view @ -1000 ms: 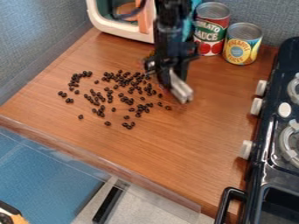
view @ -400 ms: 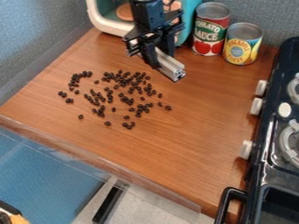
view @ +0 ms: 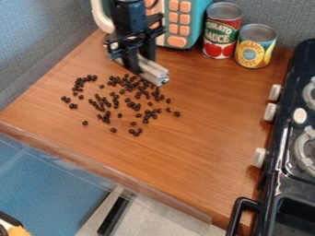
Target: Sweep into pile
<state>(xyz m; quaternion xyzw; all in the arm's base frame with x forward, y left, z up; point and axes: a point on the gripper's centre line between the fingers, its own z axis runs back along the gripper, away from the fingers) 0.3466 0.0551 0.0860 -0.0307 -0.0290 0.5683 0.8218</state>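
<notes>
My black gripper (view: 140,67) hangs over the back left part of the wooden counter, shut on a silver metal bar (view: 151,71). The bar lies crosswise between its fingers, its near end pointing to the lower right, just above the back edge of the beans. Many small dark beans (view: 133,105) are scattered over the left half of the counter, densest below the bar, with a few strays at the left and front. The gripper hides part of the counter behind it.
A teal toy microwave (view: 195,20) stands at the back, with a red can (view: 222,32) and a yellow can (view: 254,47) to its right. The black stove (view: 286,152) with white knobs lines the right side. A clear strip (view: 104,168) borders the counter's front edge.
The gripper has moved left and up from the counter, carrying the metal bar with it, and now hangs in front of the microwave's left part. The beans look the same.
</notes>
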